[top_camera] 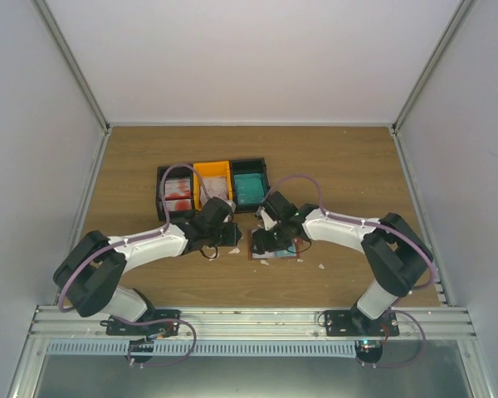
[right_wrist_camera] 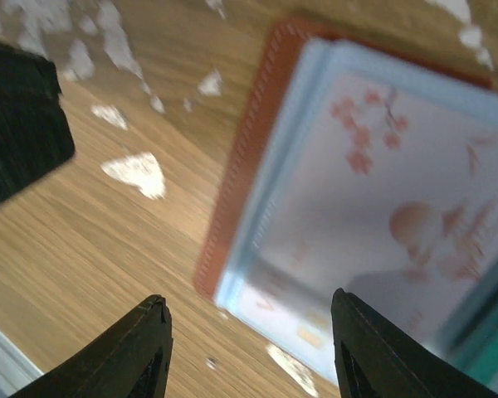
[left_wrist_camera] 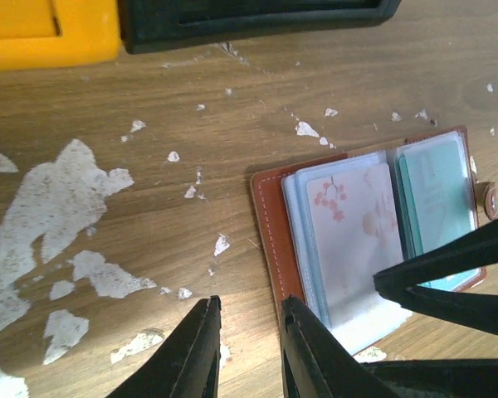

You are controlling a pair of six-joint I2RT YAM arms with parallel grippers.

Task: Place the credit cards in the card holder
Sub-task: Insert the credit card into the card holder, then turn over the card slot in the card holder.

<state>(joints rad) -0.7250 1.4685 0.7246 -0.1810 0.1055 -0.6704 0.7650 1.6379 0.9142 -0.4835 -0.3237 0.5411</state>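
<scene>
Black left pincer [left_wrist_camera: 249, 303] is barely cracked open, nothing in it, right by the corner of the card holder [left_wrist_camera: 270, 224]. Over it the right pincer [right_wrist_camera: 247, 300] hangs half open, also empty. Holder's lying open on the worktop [left_wrist_camera: 415, 75], pinkish card [left_wrist_camera: 353, 232] and teal card [left_wrist_camera: 436, 207] in its pockets.

Twin white-and-black arms
The left arm [top_camera: 145, 246] and right arm [top_camera: 342, 230] carry white links, black joints, looping purple cables [top_camera: 295, 177], black tapered fingers [left_wrist_camera: 195, 356]

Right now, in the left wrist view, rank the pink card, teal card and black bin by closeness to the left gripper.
1. pink card, beside the left gripper, on its right
2. teal card, farther right
3. black bin, top edge
</scene>
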